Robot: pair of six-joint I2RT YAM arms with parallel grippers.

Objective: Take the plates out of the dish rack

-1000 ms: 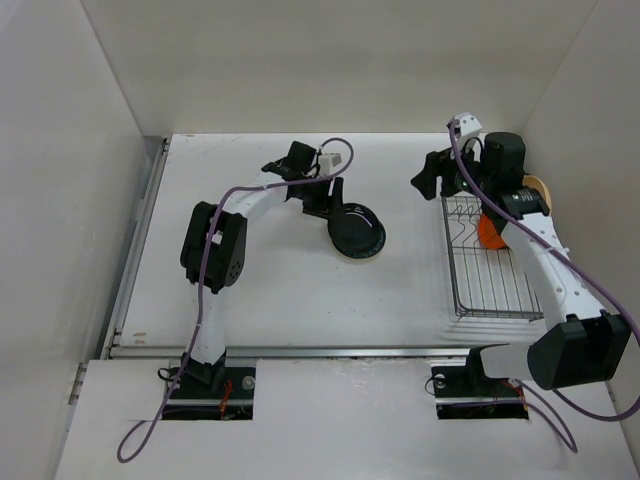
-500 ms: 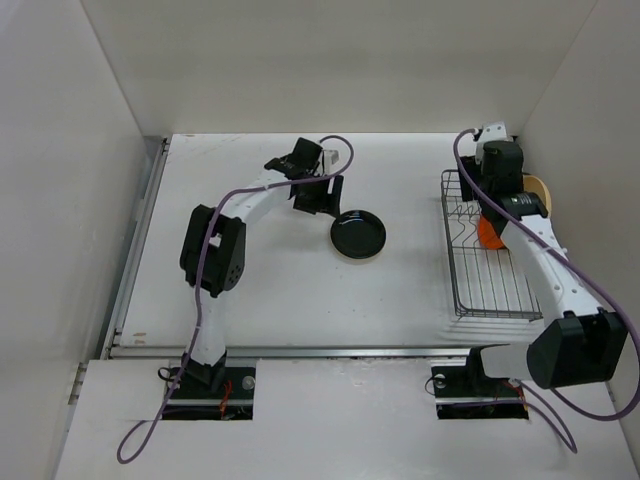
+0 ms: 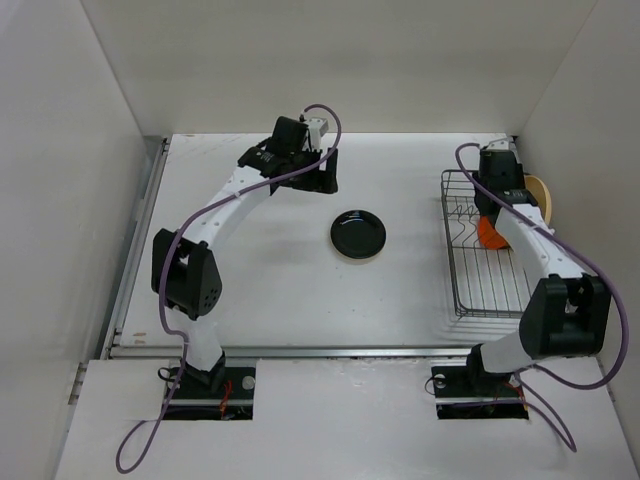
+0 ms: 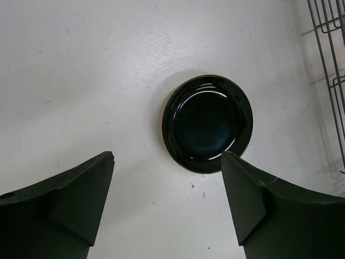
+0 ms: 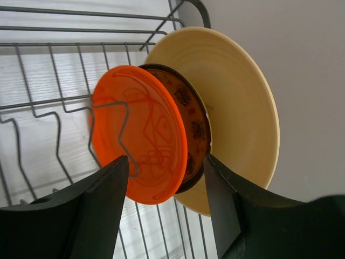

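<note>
Right wrist view: dark gold-patterned plate [image 5: 195, 127] mostly covered by orange plate [image 5: 140, 135], only a crescent of rim showing; tan plate [image 5: 237, 108] behind both, showing widely at right, lower edge behind a finger of right end effector [image 5: 164, 162]; dish rack [image 5: 54, 102] cut off at left and bottom edges. Top view: plates largely masked by right arm [image 3: 530, 245], dark one not discernible. Left wrist view: rack reduced to a few wires at right edge, fingers of left end effector [image 4: 167, 156] cropped at bottom.
</note>
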